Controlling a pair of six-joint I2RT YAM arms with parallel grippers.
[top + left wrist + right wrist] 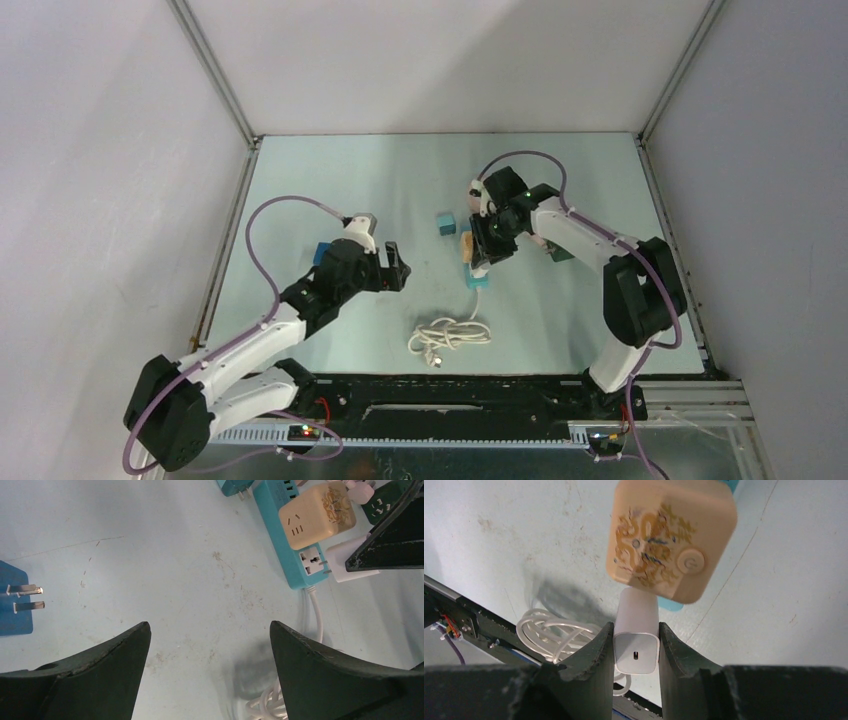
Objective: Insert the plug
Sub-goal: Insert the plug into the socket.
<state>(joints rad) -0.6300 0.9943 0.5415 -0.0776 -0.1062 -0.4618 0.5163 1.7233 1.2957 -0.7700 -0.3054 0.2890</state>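
My right gripper (636, 628) is shut on a white plug (636, 635), a small charger block with a slot in its rear face. In the left wrist view the white plug (350, 560) stands right at the free end socket (311, 562) of the teal power strip (280, 520). Whether its pins are in the socket I cannot tell. A beige adapter (669, 540) sits plugged into the strip just beyond. In the top view my right gripper (487, 255) is over the power strip (478, 278). My left gripper (392, 268) hangs open to its left, holding nothing.
A blue plug (15, 602) lies on the mat left of my left gripper (210, 630). A small teal plug (446, 223) and a dark green adapter (385, 505) lie near the strip's far end. The strip's white cord is coiled (450, 335) near the table's front edge.
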